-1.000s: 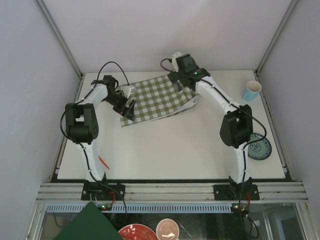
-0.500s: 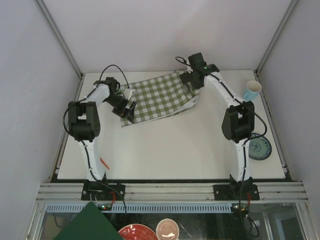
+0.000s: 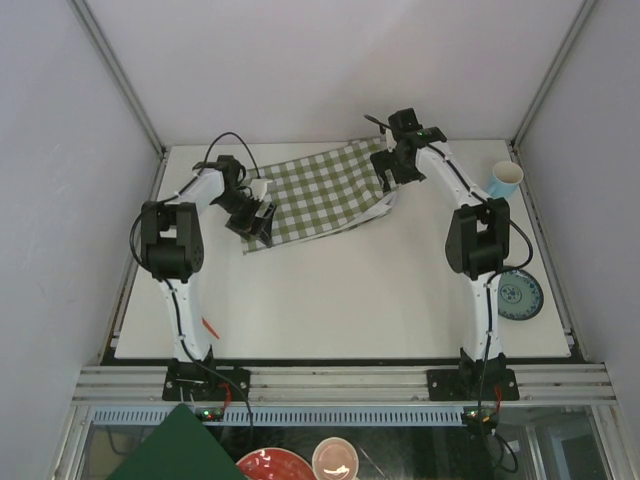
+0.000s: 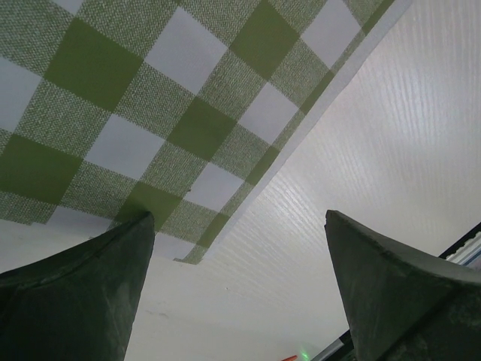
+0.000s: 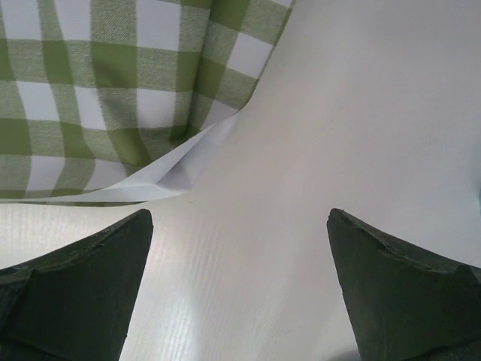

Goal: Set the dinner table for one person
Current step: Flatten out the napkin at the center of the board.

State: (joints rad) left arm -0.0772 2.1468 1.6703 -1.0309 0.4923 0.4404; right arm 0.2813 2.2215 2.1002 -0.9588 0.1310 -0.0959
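One dinner table [image 3: 340,300] is seen spanning the enclosure floor, with one green-checked cloth [image 3: 315,195] laid at its far middle. One blue cup [image 3: 504,181] and one patterned plate [image 3: 519,294] are set along its right edge. The left gripper [image 3: 260,230] and the right gripper [image 3: 392,176] are spread wide with nothing between the fingers, one at each end of the cloth.

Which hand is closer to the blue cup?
Right. The right hand hovers at the checked cloth's right edge, on the cup's side; the left hand is over the cloth's left corner.

Plain pale walls [image 3: 330,60] meet at metal corner posts [image 3: 118,75].
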